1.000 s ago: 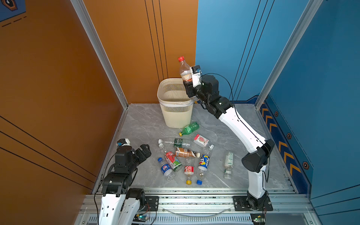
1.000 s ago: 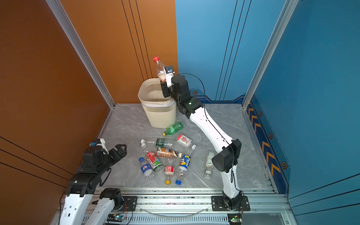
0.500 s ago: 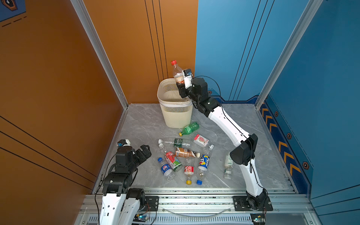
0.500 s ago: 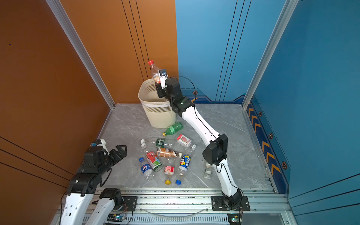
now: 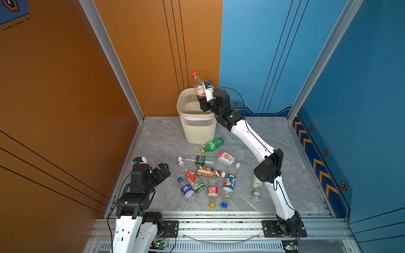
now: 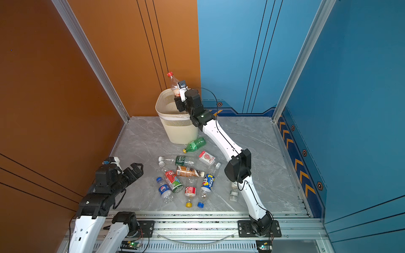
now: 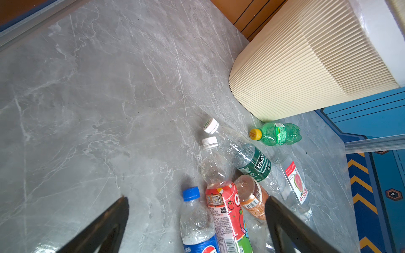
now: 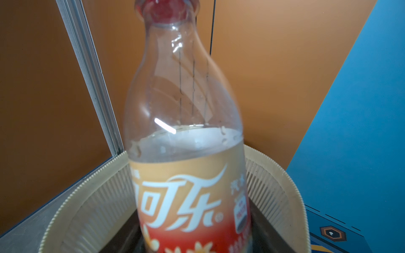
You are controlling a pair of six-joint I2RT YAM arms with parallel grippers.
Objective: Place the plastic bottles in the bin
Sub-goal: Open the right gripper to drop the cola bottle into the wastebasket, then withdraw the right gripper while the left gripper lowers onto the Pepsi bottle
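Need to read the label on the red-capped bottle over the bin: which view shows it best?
The right wrist view: the bottle fills the frame, lettering large. Both top views show it small above the bin, label unreadable. The left wrist view misses it.

Glossy orange wall panels [image 5: 65, 98] with thin black lines across the left of frame, blue wall panels [image 5: 263, 54] right; grey marble-patterned floor [image 5: 164, 140] lower centre, evenly lit.
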